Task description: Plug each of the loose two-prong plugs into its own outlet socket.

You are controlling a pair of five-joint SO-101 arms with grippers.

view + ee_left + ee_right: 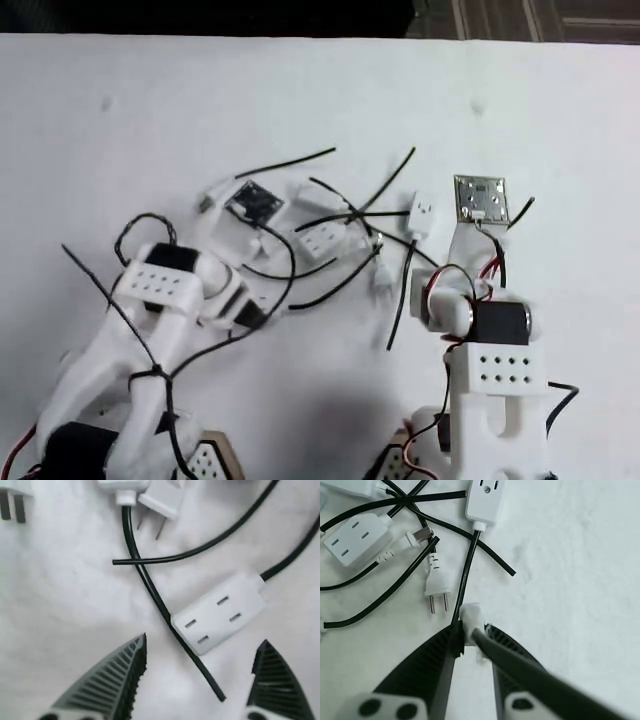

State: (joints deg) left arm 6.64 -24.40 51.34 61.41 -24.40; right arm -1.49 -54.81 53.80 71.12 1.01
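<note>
**A:** The right gripper [471, 630] has its fingers closed down on a small white plug [470, 616] at the end of a black cord [465, 580], about mid-surface [560, 120]. How do I seat this cleanly?

**B:** I'd sort the other arm first. The left gripper [202, 645] hangs over the white outlet block [216, 616] with its fingers spread wide, gripping nothing. That block lies loose in the cord tangle, so my guess is it skates off the moment you push. Close the left fingers across its narrow sides, clear of the slots.

**A:** And the plug itself?

**B:** The prongs are hidden behind the fingers, so I can't tell which way they face. Check that before anything else. Then line them up with one slot pair and go in straight and slow.

**A:** Anything to watch?

**B:** A loose cord [151, 587] runs right against the block's end and could get pinched. A round-pin plug [437, 582] lies just beside your held cord, and a flat-blade plug [162, 502] sits beyond the block, so try not to drag either. Each needs its own socket, maybe the single outlet [485, 495].
</note>
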